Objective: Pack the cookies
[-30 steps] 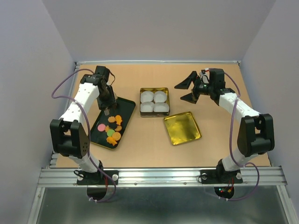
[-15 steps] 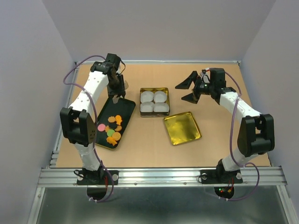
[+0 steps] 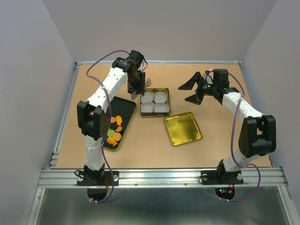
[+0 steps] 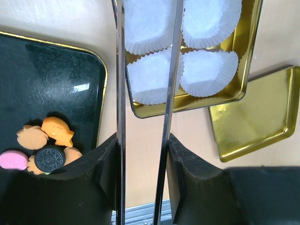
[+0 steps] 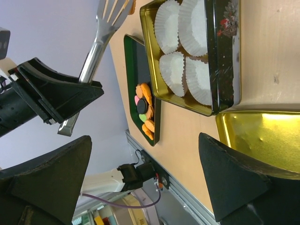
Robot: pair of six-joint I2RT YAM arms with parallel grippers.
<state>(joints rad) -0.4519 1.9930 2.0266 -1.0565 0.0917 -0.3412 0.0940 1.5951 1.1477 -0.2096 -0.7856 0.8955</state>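
small flat cookies [image 3: 114, 129], mostly orange, round or lobed like little figures, plus one pink, one green and one dark disc with an embossed face; matte and biscuit-like. lie heaped on the near half of a glossy black tray [image 3: 125, 107] with a thin gold rim, close to the left edge of the tan table [image 3: 211, 150].

partly covered from above by the left arm's elbow; in the left wrist view cut off by the black finger, with the pink one at the picture's edge. green one too small to make out in shape.

left gripper [image 3: 137, 86] clamped on polished metal tongs [image 4: 121, 70], blades drawn close but not touching, slotted ends over the far left corner of the gold tin [image 3: 154, 115]. a scrap of orange beside the tips in the right wrist view, clipped by the frame; cannot tell whether pinched.

right gripper [image 3: 190, 92] spread wide, holding nothing, above the table toward the far right corner.

square tin mid-table, four white pleated paper cups [image 3: 161, 97] inside, touching one another. shiny gold lid [image 3: 183, 128] lying inside-up just beside the tin's near right corner.
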